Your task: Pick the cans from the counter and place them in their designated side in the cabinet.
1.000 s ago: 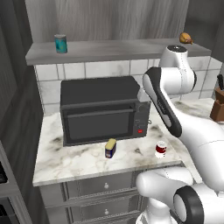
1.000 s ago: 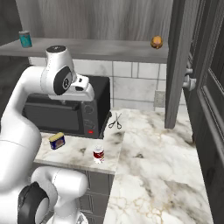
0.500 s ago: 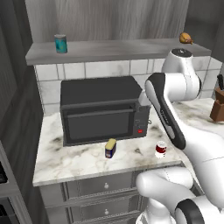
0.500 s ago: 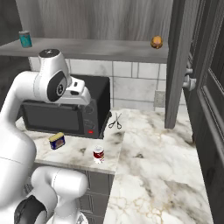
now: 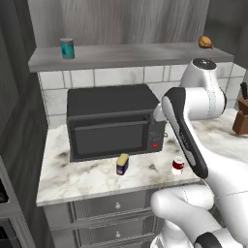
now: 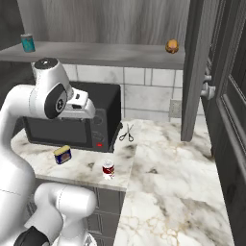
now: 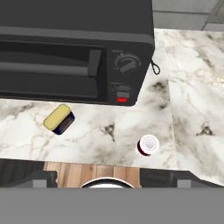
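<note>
A white marble worktop (image 5: pixel 87 177) with grey veining is seen over grey drawers with small round knobs. On it, in front of a boxy black microwave (image 5: pixel 114 121), two small cans are found well apart. The yellow-topped can (image 5: pixel 122 164) with a dark blue body stands upright, near the microwave door. The red can (image 5: pixel 178 165) with white bands stands upright by the worktop's front edge; from the hand view its round pale lid (image 7: pixel 148 143) is seen from above.

Above, a long flat grey shelf board (image 6: pixel 110 54) of the wood-grain cabinet carries a teal can (image 5: pixel 67 48) at one end and a lumpy brown-orange food item (image 6: pixel 172 46) at the other. A pair of scissors (image 6: pixel 127 132) lies beside the microwave; in the hand view it is mostly hidden behind the microwave's corner. A knife block (image 5: pixel 240 117) is cut off at the left base view's edge.

The end effector's fingers are spread wide, with nothing between them.
</note>
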